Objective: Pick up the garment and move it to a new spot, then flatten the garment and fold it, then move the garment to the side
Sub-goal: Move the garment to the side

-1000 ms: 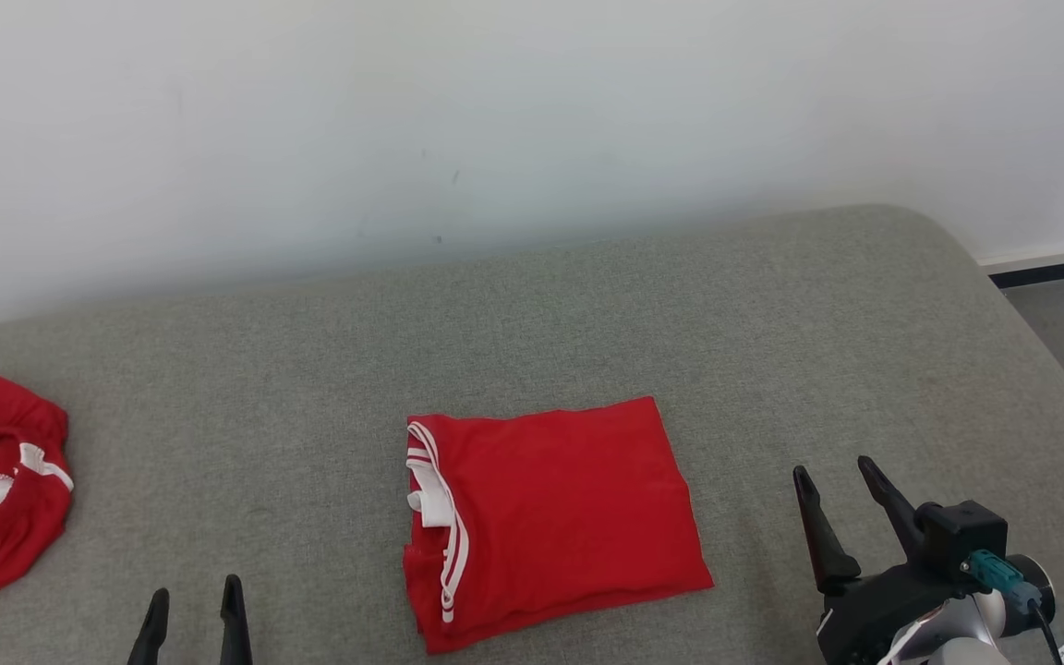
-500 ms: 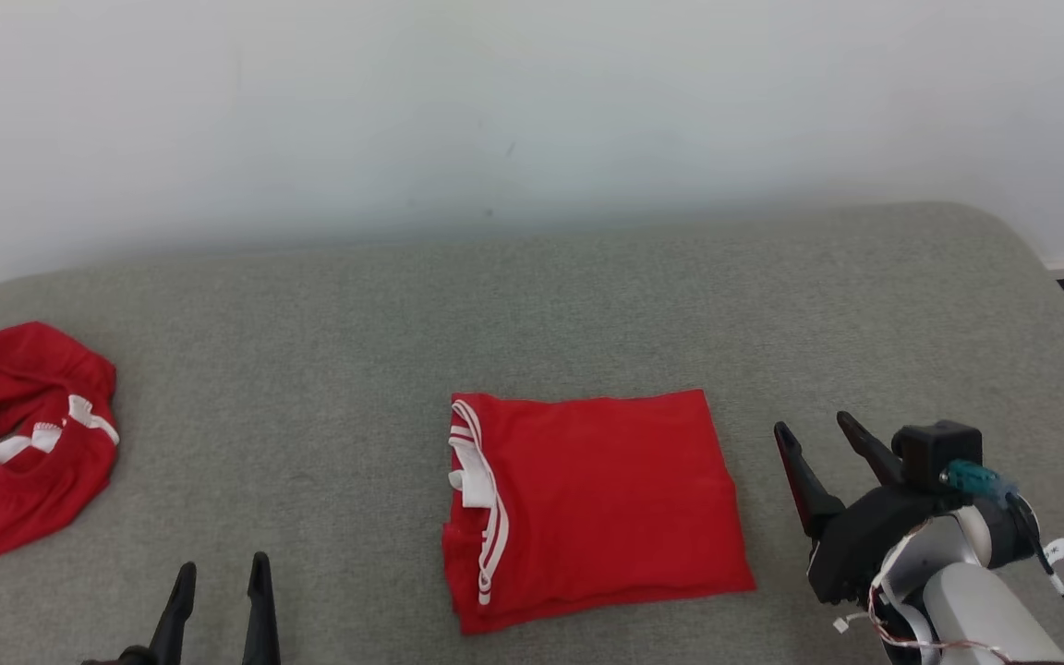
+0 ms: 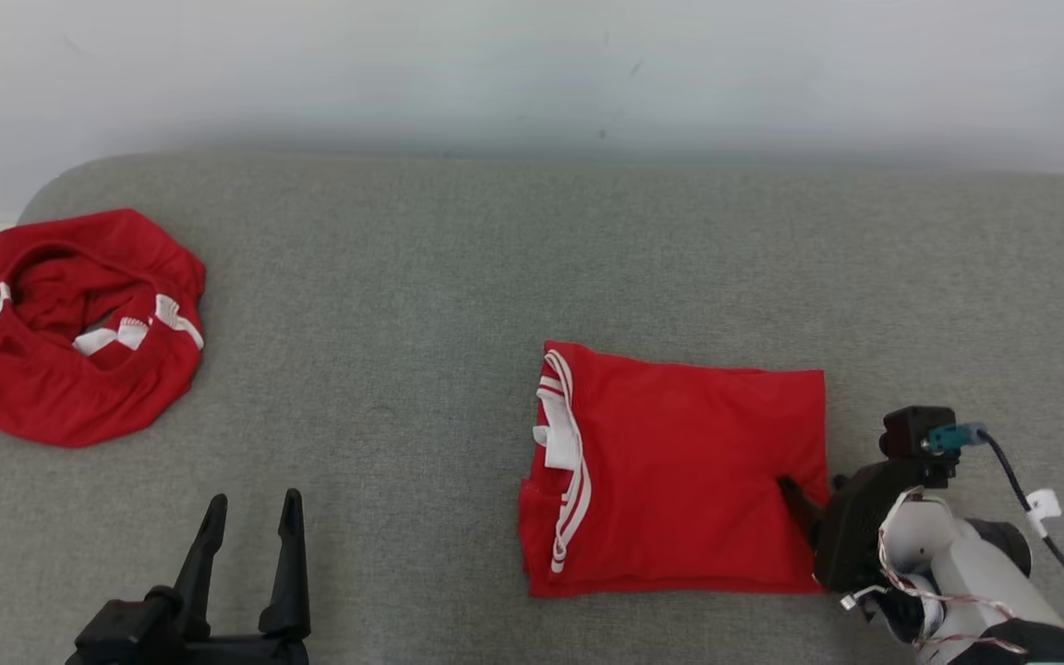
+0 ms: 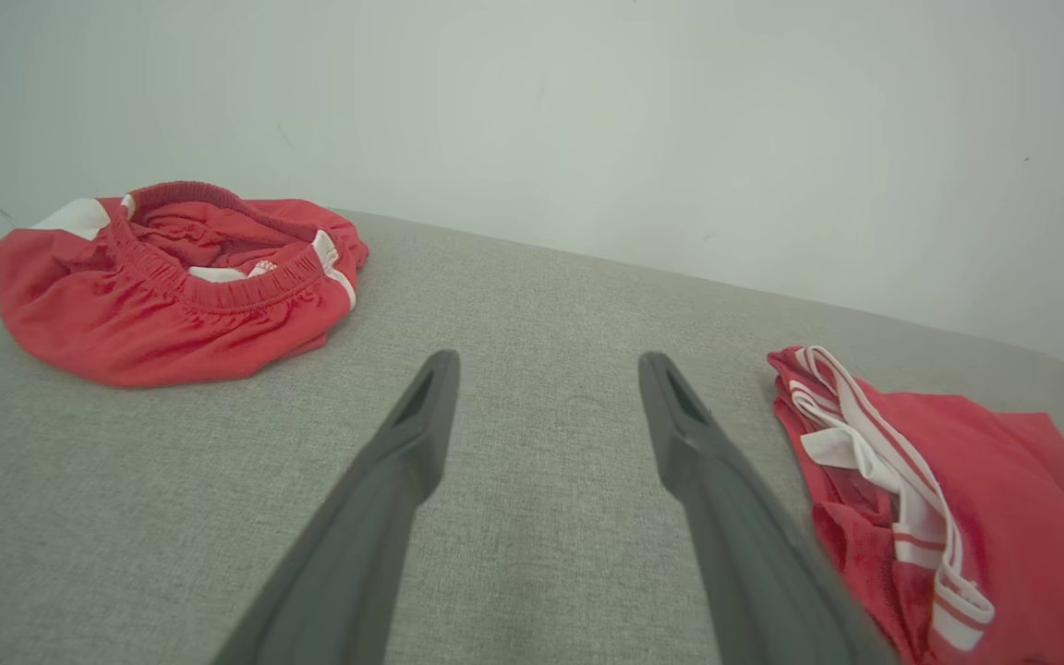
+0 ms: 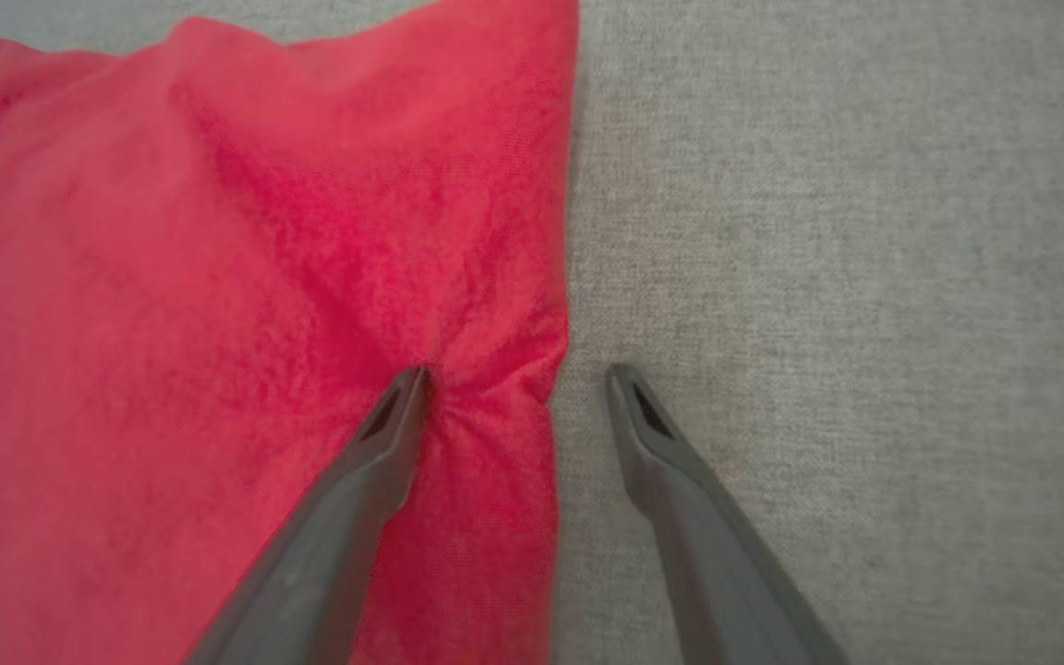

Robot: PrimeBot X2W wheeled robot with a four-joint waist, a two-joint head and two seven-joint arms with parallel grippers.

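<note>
Nearest, the left gripper (image 3: pixel 253 503) hangs empty with fingers apart, well left of the folded red garment (image 3: pixel 680 471). The right gripper (image 5: pixel 513 374), fingers spread, straddles that garment's right edge: one tip dents the cloth, the other rests on bare bench (image 3: pixel 458 249). Closing here may pinch only the top layer, so dragging would open the fold. The garment runs slightly longer left to right, striped trim facing left. Farther left lies a crumpled red garment (image 3: pixel 70 328).
</note>
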